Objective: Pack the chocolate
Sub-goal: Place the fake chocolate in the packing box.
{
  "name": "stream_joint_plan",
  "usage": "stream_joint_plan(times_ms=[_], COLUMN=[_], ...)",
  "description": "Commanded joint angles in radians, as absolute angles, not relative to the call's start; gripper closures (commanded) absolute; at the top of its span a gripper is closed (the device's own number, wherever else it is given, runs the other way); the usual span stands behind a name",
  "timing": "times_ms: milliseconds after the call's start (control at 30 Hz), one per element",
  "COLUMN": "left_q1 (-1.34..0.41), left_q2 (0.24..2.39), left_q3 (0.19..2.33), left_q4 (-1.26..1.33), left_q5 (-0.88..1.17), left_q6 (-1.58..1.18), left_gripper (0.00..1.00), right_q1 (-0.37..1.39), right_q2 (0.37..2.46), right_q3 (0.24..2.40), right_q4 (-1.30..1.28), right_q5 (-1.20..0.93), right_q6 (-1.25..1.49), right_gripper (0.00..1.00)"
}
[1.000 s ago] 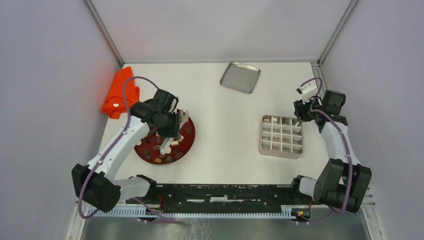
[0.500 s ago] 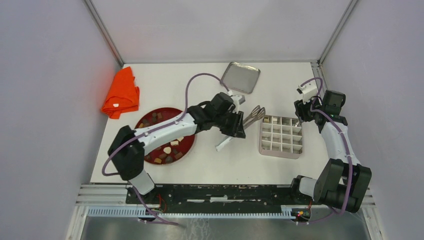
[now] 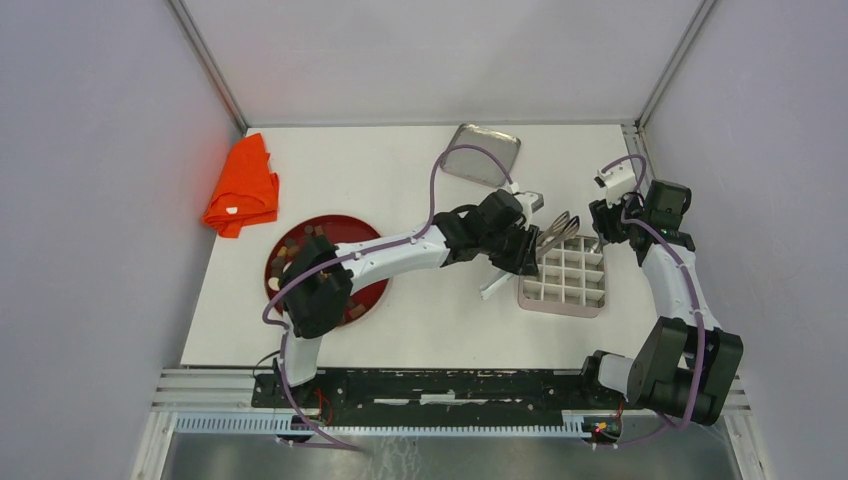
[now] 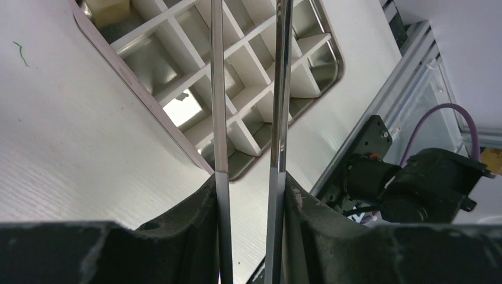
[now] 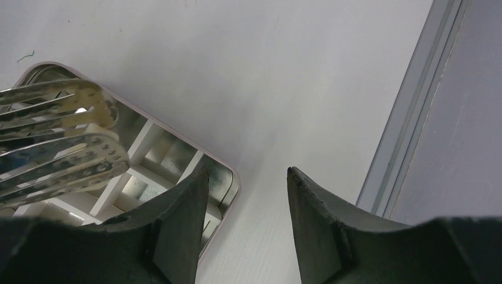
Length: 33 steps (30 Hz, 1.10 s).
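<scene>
We had the left gripper (image 4: pixel 248 236) partly closed on the tongs (image 4: pixel 278 89), tips over the divided tin (image 3: pixel 563 300) to load cells. Chocolate (image 3: pixel 283 253) lay on the red plate (image 3: pixel 342 221) at the tin's nine o'clock; the right gripper (image 5: pixel 245 225) hung open, empty, at one o'clock.

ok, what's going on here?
Chocolate packing. The left gripper grips tongs and holds their tips over the box. I can't tell whether they carry anything. One tan piece sits in a corner cell, and most cells in view look empty. More chocolate lies on the red plate. The right gripper hangs open and empty beside the box.
</scene>
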State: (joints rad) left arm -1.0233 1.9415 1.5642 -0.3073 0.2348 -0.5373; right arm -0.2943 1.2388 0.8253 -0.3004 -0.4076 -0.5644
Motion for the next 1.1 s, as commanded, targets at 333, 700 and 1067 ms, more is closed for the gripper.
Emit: stream_joint_plan(times_ms=[333,700,1067], left_q1=[-1.028,-1.029,-1.033], left_q2=[2.040,2.054,2.081], left_q3=[1.708,1.707,1.747], left_q4=[-0.367,-0.389,-0.426], left_q5=[0.126,0.121,0.105], left_q6=[-0.476,-0.474,-0.468], left_gripper=[0.95,0.87,0.70], right_q1=[-0.291,-0.290,-0.290], right_q2=[1.238,1.242,1.240], right_q3=[0.818,0.819,0.819], right_q4=[-0.263,-0.265,-0.267], right_q5=[-0.384,-0.389,-0.397], right_q6=[-0.556,-0.559,-0.563], right_gripper=[0.42,0.42,0.42])
